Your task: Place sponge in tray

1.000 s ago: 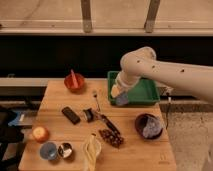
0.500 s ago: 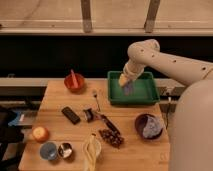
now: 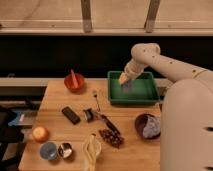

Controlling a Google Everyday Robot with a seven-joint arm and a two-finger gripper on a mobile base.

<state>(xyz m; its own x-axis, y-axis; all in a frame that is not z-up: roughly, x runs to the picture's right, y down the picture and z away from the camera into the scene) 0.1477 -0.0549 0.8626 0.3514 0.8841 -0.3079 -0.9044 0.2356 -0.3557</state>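
Note:
The green tray [image 3: 133, 101] sits at the back right of the wooden table [image 3: 55, 102]. My gripper [image 3: 126, 84] hangs over the tray's left half, well above its floor, at the end of the white arm reaching in from the right. It is starting to open on the sponge [image 3: 122, 79], a small yellowish block that shows at the gripper's left side, inside the tray's outline. Whether the sponge touches the tray floor is unclear.
A red bowl [image 3: 74, 82] stands left of the tray. A black bar [image 3: 70, 114], a utensil [image 3: 95, 98] and a dark packet [image 3: 111, 137] lie mid-table. A dark bowl with cloth [image 3: 147, 126] is front right. A banana [image 3: 91, 149], a blue cup [image 3: 48, 150] and an orange fruit [image 3: 40, 133] are front left.
The gripper, carrying the sponge, has moved from the tray's left edge to over the tray's interior. Nothing else on the table has moved.

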